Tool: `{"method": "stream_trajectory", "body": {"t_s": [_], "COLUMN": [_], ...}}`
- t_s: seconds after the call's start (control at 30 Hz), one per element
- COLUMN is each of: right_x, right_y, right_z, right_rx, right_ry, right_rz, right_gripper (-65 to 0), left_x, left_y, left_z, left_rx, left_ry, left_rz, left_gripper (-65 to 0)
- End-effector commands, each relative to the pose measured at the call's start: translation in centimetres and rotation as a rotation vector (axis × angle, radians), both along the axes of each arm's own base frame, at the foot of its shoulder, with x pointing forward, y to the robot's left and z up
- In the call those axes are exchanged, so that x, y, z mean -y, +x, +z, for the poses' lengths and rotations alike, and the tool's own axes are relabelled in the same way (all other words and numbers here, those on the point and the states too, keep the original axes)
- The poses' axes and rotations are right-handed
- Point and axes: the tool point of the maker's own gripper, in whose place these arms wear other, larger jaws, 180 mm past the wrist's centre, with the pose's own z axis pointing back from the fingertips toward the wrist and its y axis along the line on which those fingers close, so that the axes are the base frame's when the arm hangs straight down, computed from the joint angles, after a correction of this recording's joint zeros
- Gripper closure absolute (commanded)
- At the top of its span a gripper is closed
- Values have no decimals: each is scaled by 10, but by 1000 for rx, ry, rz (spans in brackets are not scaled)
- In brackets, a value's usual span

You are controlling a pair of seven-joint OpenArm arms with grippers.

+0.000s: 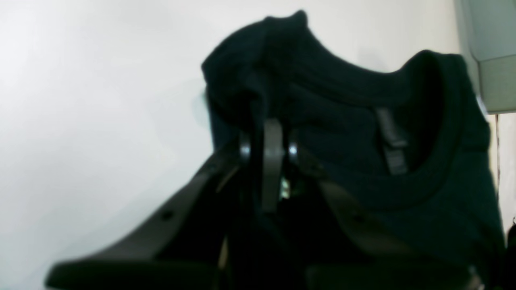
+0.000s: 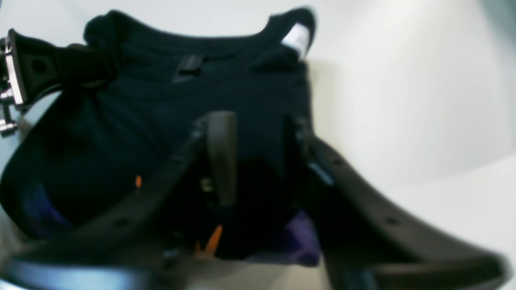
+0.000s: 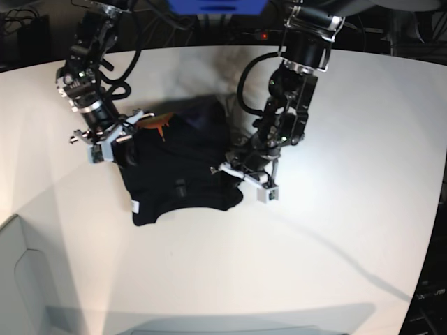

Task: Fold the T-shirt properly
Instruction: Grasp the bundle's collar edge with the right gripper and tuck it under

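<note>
The black T-shirt [image 3: 174, 181] lies bunched in a rough fold on the white table, its white tag [image 3: 135, 206] at the near left corner. My left gripper [image 3: 234, 166] is at its right edge. In the left wrist view, that gripper [image 1: 269, 149] is shut on a raised bunch of cloth beside the collar [image 1: 423, 189]. My right gripper [image 3: 122, 143] is at the shirt's left edge. Its fingers [image 2: 219, 153] stand either side of the cloth, which fills the gap between them. The blur hides whether they press it. An orange mark [image 2: 138, 181] shows on the shirt.
The white table [image 3: 335, 244] spreads wide to the right and front. A pale grey box [image 3: 21, 279] sits at the front left corner. Cables and a blue object [image 3: 216, 5] line the far edge behind both arms.
</note>
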Motion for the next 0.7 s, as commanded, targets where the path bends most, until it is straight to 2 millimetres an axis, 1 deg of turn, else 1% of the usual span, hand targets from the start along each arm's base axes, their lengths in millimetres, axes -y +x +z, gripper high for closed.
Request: {"method": "stream_trajectory", "body": {"t_s": [0.0, 0.03, 0.07, 0.1, 0.17, 0.27, 0.33, 0.53, 0.6, 0.67], "right_x": [-1, 0, 3, 5, 17, 27, 34, 34, 33, 32], "right_y": [3, 1, -1, -3, -7, -13, -15, -14, -12, -6], "right_z": [2, -6, -16, -23, -34, -43, -44, -44, -37, -13], "right_rx": [22, 0, -24, -43, -75, -101, -103, -103, -84, -19], "right_ry": [20, 28, 35, 41, 35, 39, 37, 33, 31, 6], "right_rz": [6, 0, -6, -14, -32, -61, -81, -79, -79, -73], "right_gripper": [-70, -22, 0, 0, 0, 0, 0, 0, 0, 0], "left_x": [1, 1, 1, 1, 0, -1, -1, 0, 0, 3], "left_y": [11, 13, 15, 16, 15, 13, 13, 14, 14, 14], "left_z": [15, 16, 18, 18, 15, 12, 12, 13, 16, 18], "left_rx": [51, 54, 60, 60, 51, 44, 45, 45, 52, 56], "left_ry": [-9, -9, -9, -8, -5, -3, -2, -8, -12, -16], "left_rz": [3, 3, 3, 3, 3, 4, 3, 3, 3, -3], "left_gripper": [0, 0, 0, 0, 0, 0, 0, 0, 0, 0]}}
